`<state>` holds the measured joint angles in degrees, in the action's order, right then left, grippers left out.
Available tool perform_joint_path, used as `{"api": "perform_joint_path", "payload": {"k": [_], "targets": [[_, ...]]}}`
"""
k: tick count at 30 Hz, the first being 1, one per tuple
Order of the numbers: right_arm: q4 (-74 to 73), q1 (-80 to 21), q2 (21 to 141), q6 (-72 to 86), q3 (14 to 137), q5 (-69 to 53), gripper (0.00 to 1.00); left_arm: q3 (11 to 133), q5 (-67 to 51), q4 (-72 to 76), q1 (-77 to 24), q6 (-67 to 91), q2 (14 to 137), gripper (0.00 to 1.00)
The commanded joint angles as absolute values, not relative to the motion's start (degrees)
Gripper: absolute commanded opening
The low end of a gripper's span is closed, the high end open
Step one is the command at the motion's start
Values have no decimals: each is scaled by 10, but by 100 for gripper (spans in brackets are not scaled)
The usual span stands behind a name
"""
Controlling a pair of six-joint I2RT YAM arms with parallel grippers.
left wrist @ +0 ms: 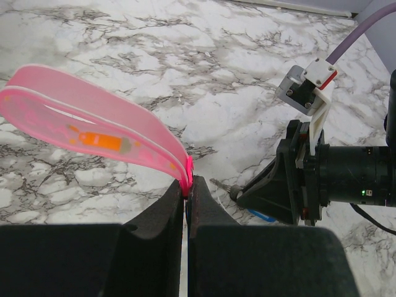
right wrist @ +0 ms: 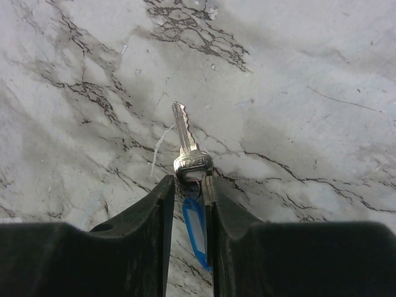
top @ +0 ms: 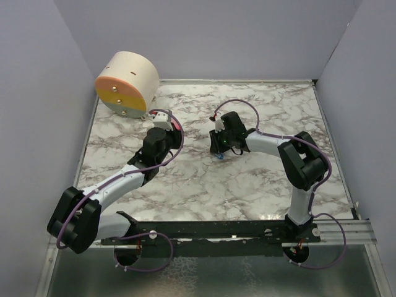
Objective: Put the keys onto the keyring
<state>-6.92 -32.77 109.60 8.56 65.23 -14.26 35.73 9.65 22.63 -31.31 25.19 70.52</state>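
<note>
The key [right wrist: 187,145] is plain silver metal. Its toothed blade points away from the right fingers [right wrist: 145,223] and its head sits just at their tips. Behind the head is the keyring [right wrist: 197,226]: a thin metal ring touching the key's head, and a blue tag with a white centre running back down the gap between the 2 fingers. Whether the key is threaded on the ring cannot be told. The right fingers stand a little apart with ring and tag between them. The tag lies against 1 finger and leaves a slit beside the other, and whether they pinch it cannot be told.

From the left wrist, the key [left wrist: 221,184] juts out from the tips of those fingers, with the blue tag just below it. From above, the keyring [top: 221,157] shows as a blue speck under the right fingers, near the middle of the marble desk [top: 204,192].

The left fingers [left wrist: 164,223] are pressed together on the end of a pink strap [left wrist: 93,117]. The strap is a flat translucent loop with an orange patch inside, arching up and off to the left above the desk. The 2 pairs of fingers face each other, near but apart.

At the desk's far left corner a tub [top: 127,83] lies on its side, its round face banded orange, yellow and blue-grey.
</note>
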Motion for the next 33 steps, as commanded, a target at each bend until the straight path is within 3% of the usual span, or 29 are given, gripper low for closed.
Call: {"api": "perform_joint_path", "payload": {"k": [1, 14, 20, 24, 33], "targets": [[-82, -325, 1096, 89, 652, -146, 25, 352, 83, 240, -309, 253, 694, 0], [-99, -325, 1083, 90, 643, -136, 25, 351, 79, 240, -309, 255, 690, 0], [-105, -325, 1080, 91, 639, -139, 16, 352, 79, 240, -309, 255, 690, 0], [-106, -325, 1082, 91, 639, -140, 2, 351, 79, 239, -309, 255, 688, 0], [-33, -325, 1043, 132, 612, -171, 1, 349, 74, 239, -309, 251, 682, 0]]}}
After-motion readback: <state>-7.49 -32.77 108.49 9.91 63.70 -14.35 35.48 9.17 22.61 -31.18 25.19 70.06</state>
